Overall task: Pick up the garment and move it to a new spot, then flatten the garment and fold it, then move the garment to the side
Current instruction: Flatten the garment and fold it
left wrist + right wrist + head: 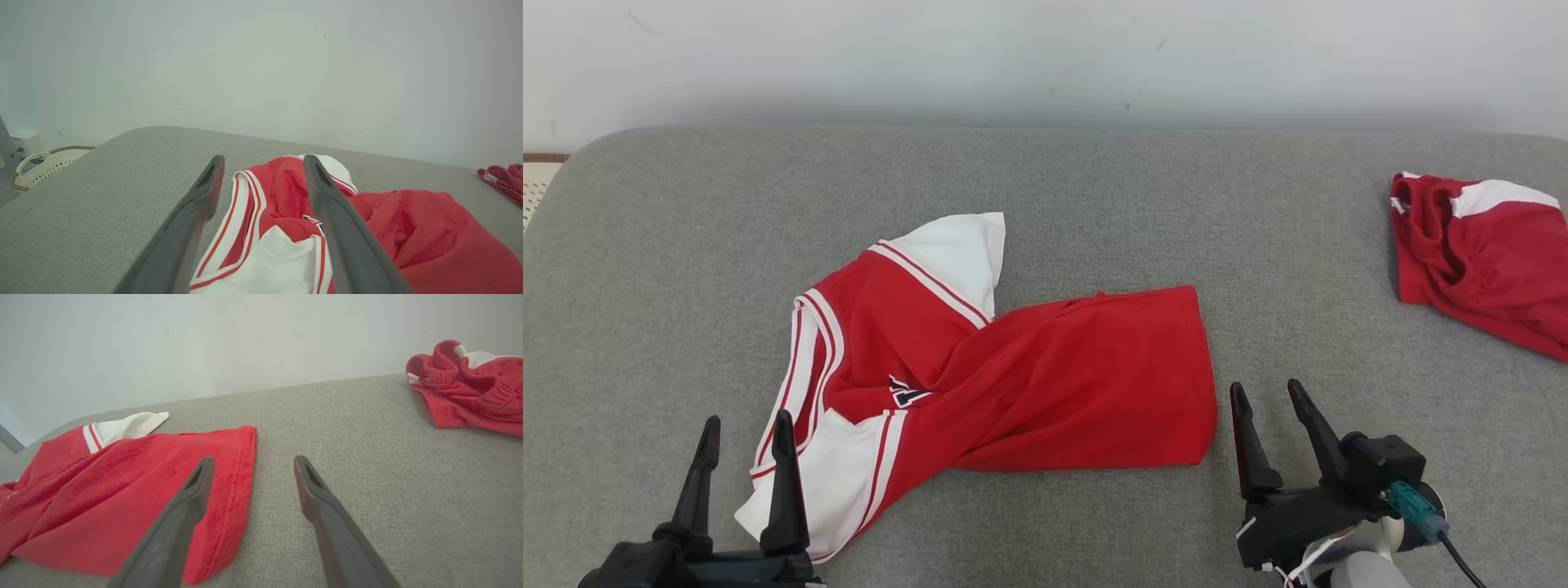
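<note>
Lying crumpled on the worktop (670, 245), long axis left to right, the garment (1045, 384) has the left gripper (747, 418) over its white corner, the right gripper (1266, 386) just beside its hem, both jaws apart, empty.

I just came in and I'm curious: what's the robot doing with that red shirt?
The red and white shirt lies twisted and rumpled on the grey table, not yet flat or folded. The left gripper and right gripper are open near its two ends, holding nothing. Another red garment sits far right.
</note>
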